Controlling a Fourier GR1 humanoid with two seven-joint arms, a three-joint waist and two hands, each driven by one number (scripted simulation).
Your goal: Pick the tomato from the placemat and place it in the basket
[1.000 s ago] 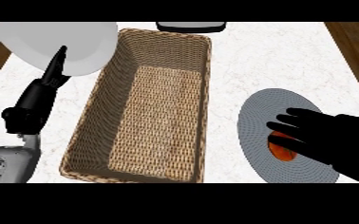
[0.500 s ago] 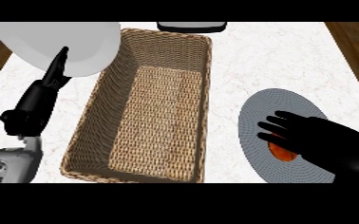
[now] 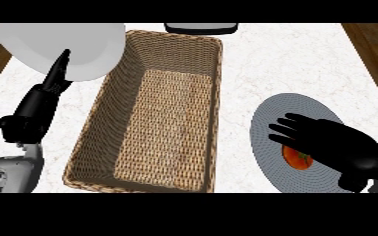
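Observation:
A red tomato (image 3: 297,159) lies on the round grey placemat (image 3: 275,115) at the right, partly covered by my right hand (image 3: 336,142). That hand hovers over it with fingers spread toward the left, open, and I cannot see whether it touches the tomato. The long wicker basket (image 3: 209,100) stands in the middle, with nothing inside. My left hand (image 3: 38,107) rests at the left edge, fingers straight and pointing up, holding nothing.
A white plate (image 3: 70,47) lies at the back left, partly behind the left hand's fingertips. A light grey object with a dark rim (image 3: 201,28) sits at the back edge behind the basket. The marble counter ends in wood at the far right (image 3: 365,42).
My right hand has slid slightly toward the left over the placemat, lower over the tomato. The left hand and the basket have not moved.

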